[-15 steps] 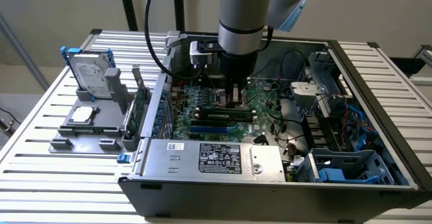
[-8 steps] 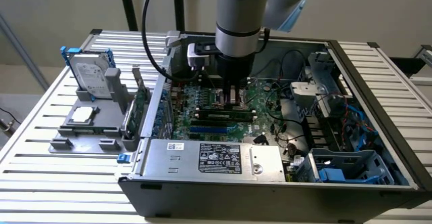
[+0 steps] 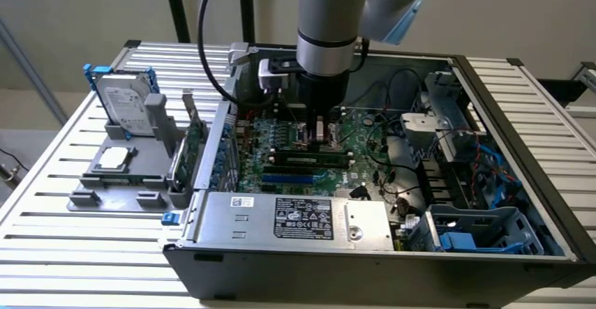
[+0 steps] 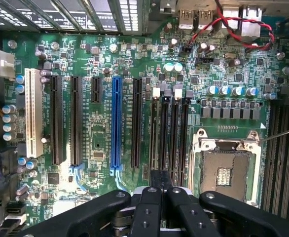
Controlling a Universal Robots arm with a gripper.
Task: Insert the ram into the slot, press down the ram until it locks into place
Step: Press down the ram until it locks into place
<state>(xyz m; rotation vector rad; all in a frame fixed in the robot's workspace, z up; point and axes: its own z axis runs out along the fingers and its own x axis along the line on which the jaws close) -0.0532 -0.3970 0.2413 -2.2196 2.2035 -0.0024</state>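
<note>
Green motherboard (image 4: 100, 133) patterned with fine pale traces and silver-topped capacitors. One blue slot (image 4: 116, 123) stands among black expansion slots (image 4: 75, 121), beside a white slot (image 4: 33, 113). The black memory slot (image 4: 165, 138) group carries pale end clips. Silver CPU socket (image 4: 226, 170) with a dark centre. Twisted red-and-black wires (image 4: 233, 29) lie near the board's edge. Tool (image 4: 159, 212): matte black links with small silver screws. In the exterior view, the ram (image 3: 308, 160) appears green with dark chips; the computer case (image 3: 373, 260) is dark grey; the power supply (image 3: 289, 218) silver with a black label; the slatted tabletop (image 3: 56, 204) pale grey; the arm (image 3: 336, 16) grey with light-blue caps.
</note>
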